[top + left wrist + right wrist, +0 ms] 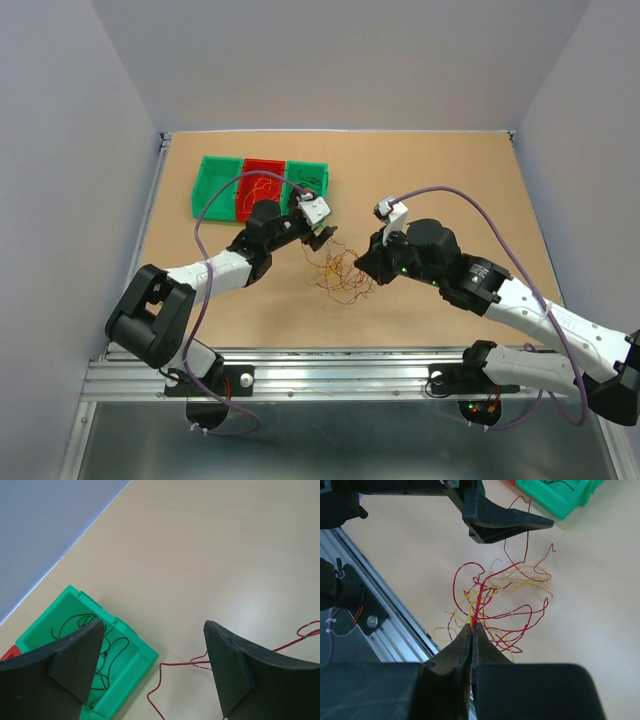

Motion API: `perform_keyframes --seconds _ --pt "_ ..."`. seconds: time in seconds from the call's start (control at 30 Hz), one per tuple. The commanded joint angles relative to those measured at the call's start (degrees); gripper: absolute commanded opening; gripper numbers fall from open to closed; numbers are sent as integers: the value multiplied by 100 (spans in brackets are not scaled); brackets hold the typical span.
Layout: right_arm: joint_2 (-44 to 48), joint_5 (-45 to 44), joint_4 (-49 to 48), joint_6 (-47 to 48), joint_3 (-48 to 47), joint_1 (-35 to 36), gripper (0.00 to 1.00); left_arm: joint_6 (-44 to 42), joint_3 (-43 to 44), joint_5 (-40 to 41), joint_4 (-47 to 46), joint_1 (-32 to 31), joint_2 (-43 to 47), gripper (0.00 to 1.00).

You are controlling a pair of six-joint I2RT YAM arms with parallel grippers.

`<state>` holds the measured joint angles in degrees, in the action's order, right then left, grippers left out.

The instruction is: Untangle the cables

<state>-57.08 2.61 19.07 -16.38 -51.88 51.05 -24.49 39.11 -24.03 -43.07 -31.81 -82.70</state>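
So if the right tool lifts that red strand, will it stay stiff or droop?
Probably floppy: the red strand pinched in the right tool is thread-thin and curly. Being light and tangled into the clump, it may well drag the other strands along.

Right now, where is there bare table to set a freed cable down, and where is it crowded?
Bare: the table from the bins across to the far right corner. Crowded: the cable clump between the left gripper and right gripper.

We note bright, even light from overhead; shadows faint and soft. Pale sheen on the desk (pixel 235 550) beyond the left gripper (pixel 154 630). Near the lens, the body of the right gripper (pixel 472 627) blurs slightly.
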Motion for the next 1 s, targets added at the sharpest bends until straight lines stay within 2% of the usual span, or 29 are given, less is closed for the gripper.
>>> perform_keyframes --seconds 0.0,0.2,0.4,0.53,0.57,0.63,0.8,0.97 --pt "162 231 -360 83 99 -7 1 -301 114 39 -325 -71 -159 91" --pt "223 -128 -360 12 125 2 1 -636 -53 73 -307 -159 95 86" --pt "276 -173 -351 -5 143 -7 0 -557 -246 487 -369 -141 736 87" --pt "259 -165 -360 3 143 2 1 -1082 -475 -100 34 -132 1281 92" --pt "259 -138 -351 3 143 -7 1 -1441 -501 -441 323 -132 1413 99" --pt "267 -60 -360 12 143 2 1 -1655 -536 -654 518 -132 1537 99" --pt "259 72 -360 21 134 2 1 -1998 -449 -577 746 -185 1327 99" --pt "197 327 -378 47 116 2 1 -2620 -369 72 853 -571 809 95"
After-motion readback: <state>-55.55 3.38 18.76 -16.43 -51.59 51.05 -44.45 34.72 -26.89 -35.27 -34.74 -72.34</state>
